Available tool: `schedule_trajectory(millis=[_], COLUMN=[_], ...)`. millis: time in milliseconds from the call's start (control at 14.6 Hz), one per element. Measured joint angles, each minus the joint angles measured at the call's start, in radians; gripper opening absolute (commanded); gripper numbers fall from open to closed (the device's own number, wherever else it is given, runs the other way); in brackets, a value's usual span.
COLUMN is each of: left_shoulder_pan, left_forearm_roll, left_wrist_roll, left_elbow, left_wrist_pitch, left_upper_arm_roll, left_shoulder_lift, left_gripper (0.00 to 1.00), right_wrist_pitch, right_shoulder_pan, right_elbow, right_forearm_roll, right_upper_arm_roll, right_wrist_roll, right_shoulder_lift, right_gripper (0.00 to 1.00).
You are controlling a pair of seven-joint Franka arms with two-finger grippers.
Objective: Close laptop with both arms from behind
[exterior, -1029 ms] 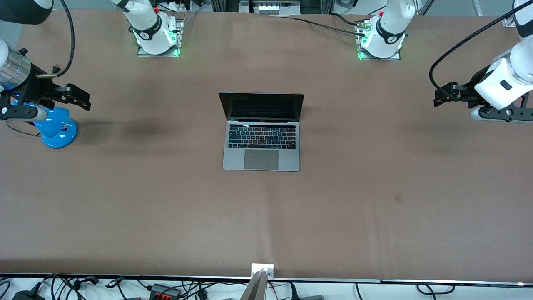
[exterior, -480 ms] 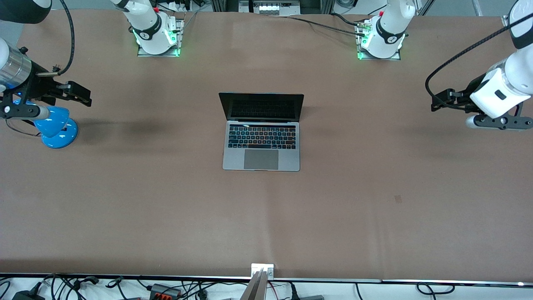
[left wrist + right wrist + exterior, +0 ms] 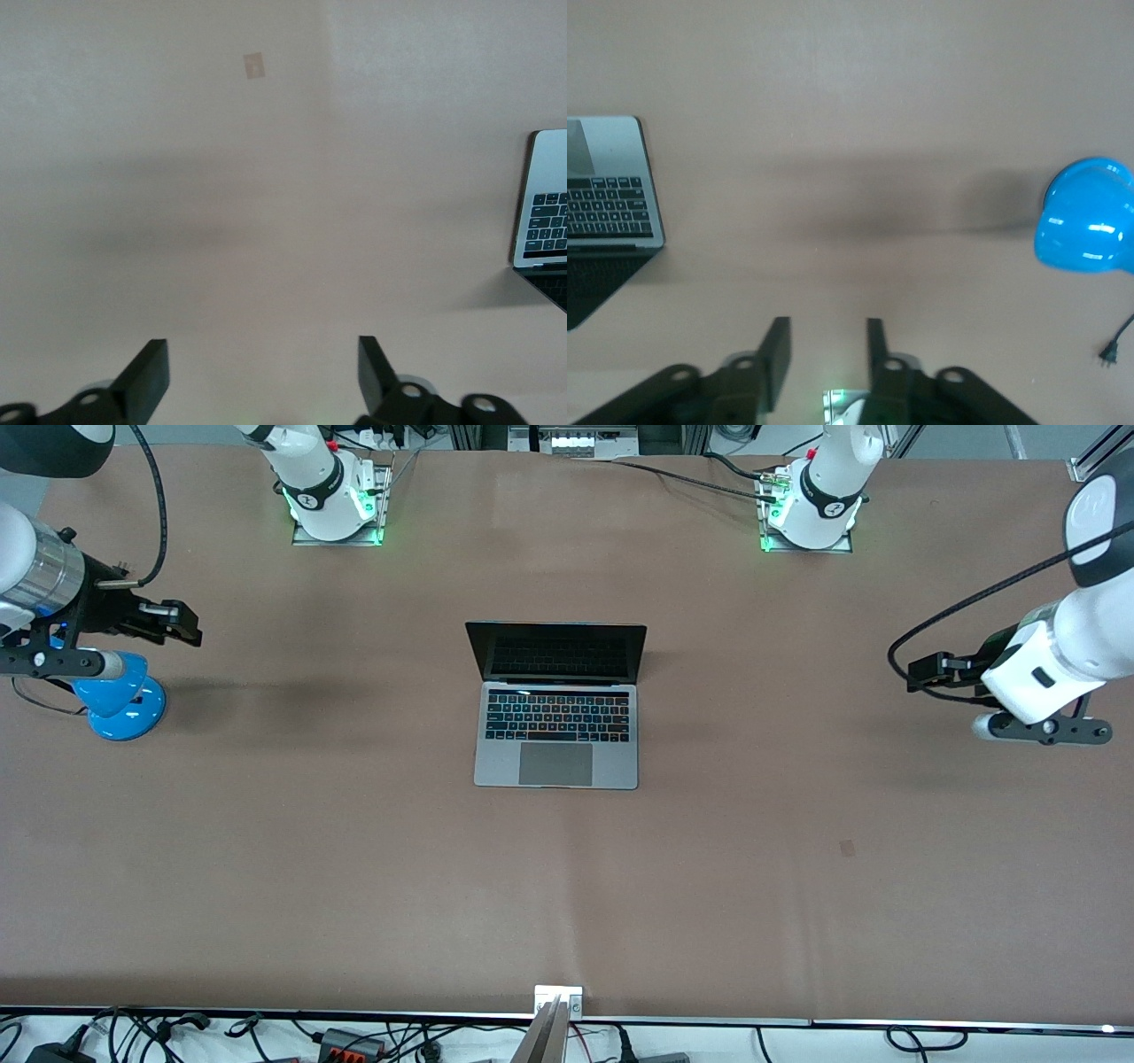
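The laptop point(image 3: 556, 704) is seen open at the table's middle, its long axis running between the arms' ends, well apart from the spread left gripper point(image 3: 921, 671) and the narrowly parted right gripper point(image 3: 188, 627), neither holding anything.

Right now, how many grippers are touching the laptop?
0. The left gripper hangs open over bare table toward the left arm's end; the right gripper hangs open beside the blue lamp. The laptop sits open, untouched.
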Motion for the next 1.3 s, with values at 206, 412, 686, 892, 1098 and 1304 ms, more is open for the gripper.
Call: schedule_trajectory(millis=[206,412,686,892,1098,1304], left_shoulder_pan=[-0.001,-0.011,-0.023,-0.032,-0.043,-0.055], left_forearm_roll=[0.0,-0.004,-0.008,-0.088,-0.208,-0.219], left_wrist_roll=[0.003,0.003,0.003,-0.007,-0.088,-0.244], left_elbow=[0.002,0.005,0.003,-0.037,-0.086,-0.138], left_wrist_pitch=[-0.037,-0.066,-0.082,-0.092,-0.089,-0.06], left_upper_arm_roll=[-0.002,-0.012,-0.023,-0.069,-0.119,-0.26], left_shoulder_lift=[0.005,0.005,0.007,0.009,0.007,-0.019], left_gripper=[0.04,0.01,0.01,0.01,0.01,0.01], right_wrist_pitch=[-0.019,-0.017,0.03,0.071,0.155,0.294], right_shoulder_pan=[0.011,0.063,0.094,0.105,0.135,0.19], right_elbow=[-0.004,-0.025,-0.129,-0.217,-0.333,-0.542], right_forearm_roll=[0.015,0.09,0.256,0.326,0.355,0.422], right_upper_arm_roll=[0.002,0.005,0.006,0.007,0.009,0.011], right_wrist_roll=[0.004,0.039,0.093,0.093,0.094,0.094], right_shoulder_lift=[0.023,0.06,0.084,0.08,0.023,-0.113], right_gripper=[0.0,0.0,0.0,0.0,0.0,0.0])
